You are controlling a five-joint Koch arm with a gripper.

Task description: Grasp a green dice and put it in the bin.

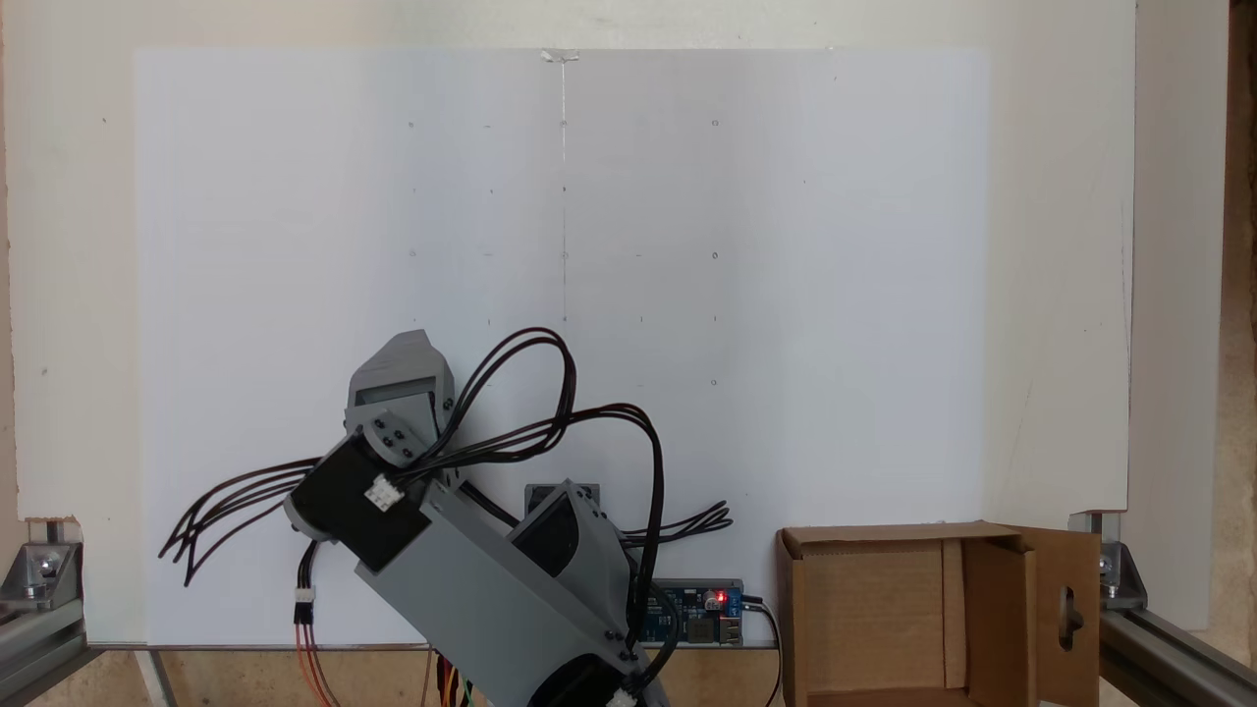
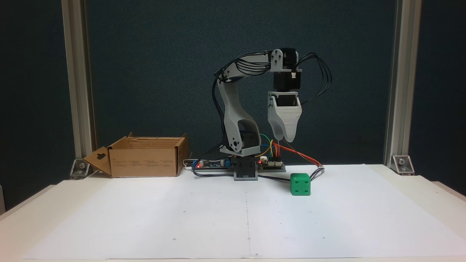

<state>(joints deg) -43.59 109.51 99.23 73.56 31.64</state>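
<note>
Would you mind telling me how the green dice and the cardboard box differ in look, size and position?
Colour: the green dice is bright green; the cardboard box is plain brown.
Size: the dice is much smaller than the box.
Form: the dice is a closed cube with recessed pips; the box is open-topped, one flap splayed outward.
Place: in a fixed view, the dice lies right of the arm's base, the box left of it.
Both rest on the table, untouched.
</note>
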